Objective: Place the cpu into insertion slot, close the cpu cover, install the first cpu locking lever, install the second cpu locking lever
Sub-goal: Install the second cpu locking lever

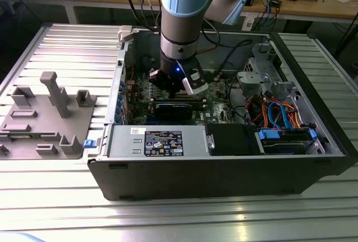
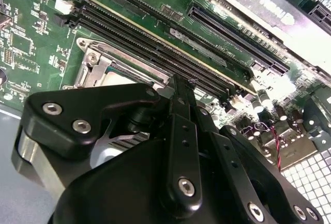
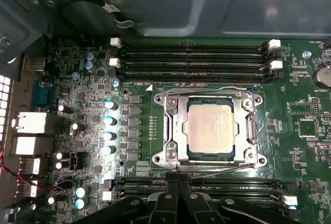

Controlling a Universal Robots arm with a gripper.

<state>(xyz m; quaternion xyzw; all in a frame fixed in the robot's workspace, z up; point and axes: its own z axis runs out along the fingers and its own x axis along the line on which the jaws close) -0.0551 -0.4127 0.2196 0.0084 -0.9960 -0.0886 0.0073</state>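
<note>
The cpu (image 3: 210,129) is sitting seated in the insertion slot (image 3: 178,131) with the cpu cover (image 3: 252,127) lying closed over it; the claw (image 3: 178,187), fingers pressed together and empty, is hovering beside a locking lever (image 3: 217,170); hooking the wire squarely looks wise.

Silver-grey cpu (image 3: 211,129), green motherboard (image 3: 155,84)

Little text can be read: the printed label (image 1: 163,143) on the grey metal housing (image 1: 120,141), the white lettering on the black card (image 2: 258,1) and most of the motherboard (image 3: 300,105) markings are illegible
</note>
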